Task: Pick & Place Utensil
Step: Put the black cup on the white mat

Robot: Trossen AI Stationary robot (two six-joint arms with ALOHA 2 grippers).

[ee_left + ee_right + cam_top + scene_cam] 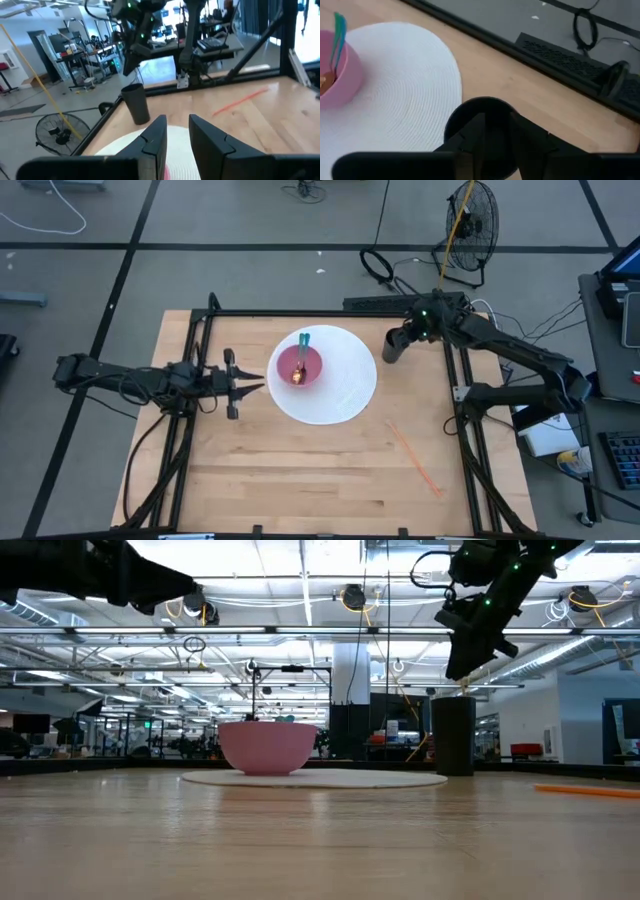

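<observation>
A pink bowl [298, 366] stands on a round white placemat [345, 395]. Two teal utensils lean in the bowl, their handles sticking out over the far rim [339, 31]. A black cup [394, 348] stands upright on the table just right of the mat [453, 735]. My right gripper [404, 335] hangs directly above the cup's mouth [480, 112], fingers pointing down, slightly open and clear of it [462, 670]. My left gripper [252, 387] is left of the bowl, level, pointing toward it, open and holding nothing [177, 125].
A thin orange stick [415, 455] lies on the wood right of and nearer than the mat [240, 101]. A black metal frame [300, 313] borders the table's far and side edges. The near half of the tabletop is bare wood.
</observation>
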